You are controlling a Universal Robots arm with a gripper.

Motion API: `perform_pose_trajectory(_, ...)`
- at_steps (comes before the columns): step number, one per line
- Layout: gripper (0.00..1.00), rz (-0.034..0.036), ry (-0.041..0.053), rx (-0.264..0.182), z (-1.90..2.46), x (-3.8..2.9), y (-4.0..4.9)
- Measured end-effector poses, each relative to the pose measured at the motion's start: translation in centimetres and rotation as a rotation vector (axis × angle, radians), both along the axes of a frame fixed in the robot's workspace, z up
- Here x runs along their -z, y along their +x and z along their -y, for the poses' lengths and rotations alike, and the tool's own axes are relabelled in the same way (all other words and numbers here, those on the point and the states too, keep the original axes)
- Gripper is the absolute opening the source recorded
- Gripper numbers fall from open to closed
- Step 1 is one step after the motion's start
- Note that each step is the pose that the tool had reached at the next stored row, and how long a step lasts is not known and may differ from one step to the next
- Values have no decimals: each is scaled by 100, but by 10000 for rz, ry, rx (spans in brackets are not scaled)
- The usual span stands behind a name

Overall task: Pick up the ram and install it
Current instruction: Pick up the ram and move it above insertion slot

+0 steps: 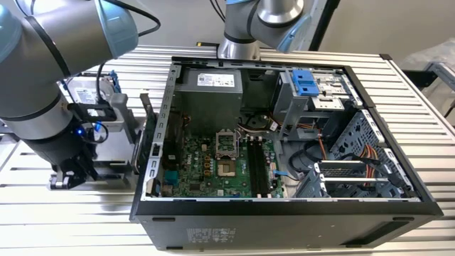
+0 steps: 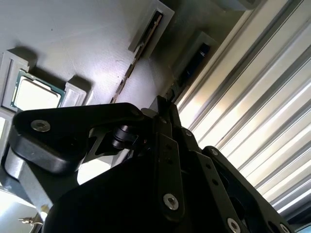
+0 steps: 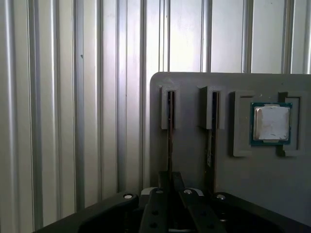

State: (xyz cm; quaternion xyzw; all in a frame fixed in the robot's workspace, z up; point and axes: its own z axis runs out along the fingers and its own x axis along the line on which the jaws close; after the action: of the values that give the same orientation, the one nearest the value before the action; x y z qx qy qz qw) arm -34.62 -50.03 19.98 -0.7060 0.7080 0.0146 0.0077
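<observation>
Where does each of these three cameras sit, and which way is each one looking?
Exterior view: off the arm, high up, looking down on the open computer case and slatted table; the arm and gripper show at the exterior view's left.
First wrist view: on the wrist, facing the grey holder with the ram and square chip; the gripper's dark body shows.
Second wrist view: also on the wrist, slanting along the gripper's body.
Both wrist views share holder, ram and chip.

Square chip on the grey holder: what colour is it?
The chip is silver with a green edge; first wrist view.
</observation>
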Motion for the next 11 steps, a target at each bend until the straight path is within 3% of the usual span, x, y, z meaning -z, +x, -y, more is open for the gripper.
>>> perform_pose_trajectory(11, 0, 1, 0, 0, 0, -99, 0)
